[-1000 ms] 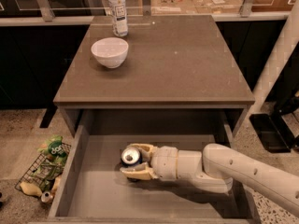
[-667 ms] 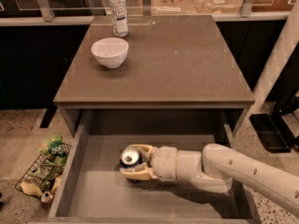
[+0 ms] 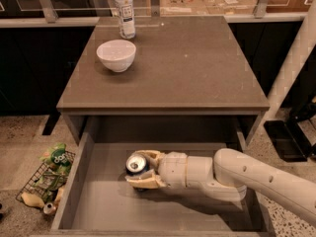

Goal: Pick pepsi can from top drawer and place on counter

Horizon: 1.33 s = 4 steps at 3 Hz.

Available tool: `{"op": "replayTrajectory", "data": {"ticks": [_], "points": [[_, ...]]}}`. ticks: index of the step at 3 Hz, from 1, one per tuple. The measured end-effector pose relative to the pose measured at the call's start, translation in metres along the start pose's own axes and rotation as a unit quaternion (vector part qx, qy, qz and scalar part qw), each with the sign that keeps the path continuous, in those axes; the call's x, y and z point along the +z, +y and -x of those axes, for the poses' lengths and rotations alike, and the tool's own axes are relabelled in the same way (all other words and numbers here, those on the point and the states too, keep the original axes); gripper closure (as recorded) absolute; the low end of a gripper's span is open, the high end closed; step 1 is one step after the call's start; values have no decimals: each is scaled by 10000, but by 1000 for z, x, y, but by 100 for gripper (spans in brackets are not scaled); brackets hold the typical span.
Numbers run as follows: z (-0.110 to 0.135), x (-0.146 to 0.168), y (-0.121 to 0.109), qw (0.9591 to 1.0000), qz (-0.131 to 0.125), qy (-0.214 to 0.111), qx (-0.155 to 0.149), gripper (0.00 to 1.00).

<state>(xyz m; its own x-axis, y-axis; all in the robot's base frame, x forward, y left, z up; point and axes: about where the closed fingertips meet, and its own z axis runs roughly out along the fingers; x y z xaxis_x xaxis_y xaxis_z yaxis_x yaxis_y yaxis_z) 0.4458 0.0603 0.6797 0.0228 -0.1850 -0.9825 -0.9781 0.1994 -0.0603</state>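
The pepsi can (image 3: 135, 164), dark blue with a silver top and pull tab, stands upright in the open top drawer (image 3: 103, 201), left of its middle. My gripper (image 3: 139, 168) reaches in from the right on a white arm, with one finger (image 3: 148, 155) behind the can and the other (image 3: 141, 182) in front of it, closed around its body. The can appears to rest on the drawer's bottom. The counter (image 3: 182, 63) is the grey-brown top just above the drawer.
A white bowl (image 3: 116, 55) and a clear plastic bottle (image 3: 125, 11) stand on the counter's left back part. A wire basket of snack bags (image 3: 47, 179) sits on the floor to the left of the drawer. A white post (image 3: 296, 58) rises at the right.
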Motion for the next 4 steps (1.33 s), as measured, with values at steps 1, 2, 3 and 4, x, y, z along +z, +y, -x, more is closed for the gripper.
{"op": "replayTrajectory", "data": {"ticks": [1, 2, 3, 4], "points": [[43, -12, 9, 9999, 14, -84, 117, 100], [97, -28, 22, 9999, -45, -118, 68, 100], [155, -46, 30, 9995, -222, -180, -166, 100], [228, -56, 18, 9960, -673, -122, -570, 100]]}}
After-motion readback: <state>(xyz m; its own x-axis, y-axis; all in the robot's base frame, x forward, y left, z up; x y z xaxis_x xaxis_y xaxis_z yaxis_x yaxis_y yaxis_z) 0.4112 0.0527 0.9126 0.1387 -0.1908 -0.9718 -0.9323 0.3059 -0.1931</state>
